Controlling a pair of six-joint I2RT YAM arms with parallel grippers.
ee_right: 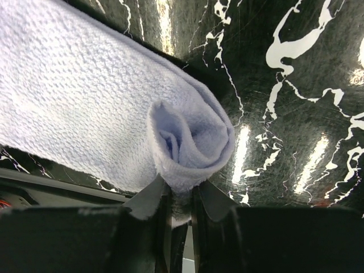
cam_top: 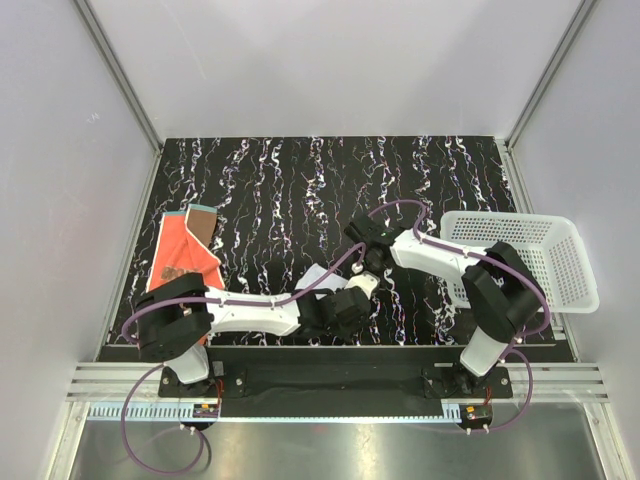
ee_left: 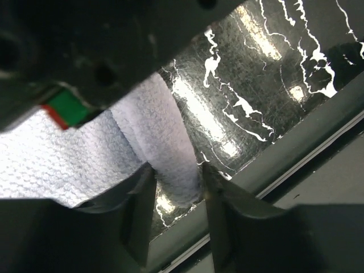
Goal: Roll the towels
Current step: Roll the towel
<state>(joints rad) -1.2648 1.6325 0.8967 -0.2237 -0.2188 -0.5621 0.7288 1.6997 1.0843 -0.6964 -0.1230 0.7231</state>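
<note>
- White terry cloth, the white towel (ee_right: 85,96) is partly rolled: one end is wound into a loose spiral tube, and the rest lies flat as a waffle-textured sheet.
- It sits on the black marbled table (cam_top: 300,190), near the middle of the front edge, between the two arms.
- Seen from the right wrist, the tube's open end faces the camera, so its long axis runs away from that view. From the left wrist, the tube stretches lengthwise away from the fingers, with flat cloth spreading to one side.
- Clamped narrowly, the right gripper (ee_right: 177,199) pinches the lower rim of the spiral end.
- Straddling one end of the tube, the left gripper (ee_left: 176,169) has both fingertips pressed against the cloth.
- Well apart at the table's left side, the orange towel (cam_top: 183,255) lies flat and unrolled. Its long axis runs near-to-far, and a brown corner shows at its far end.
</note>
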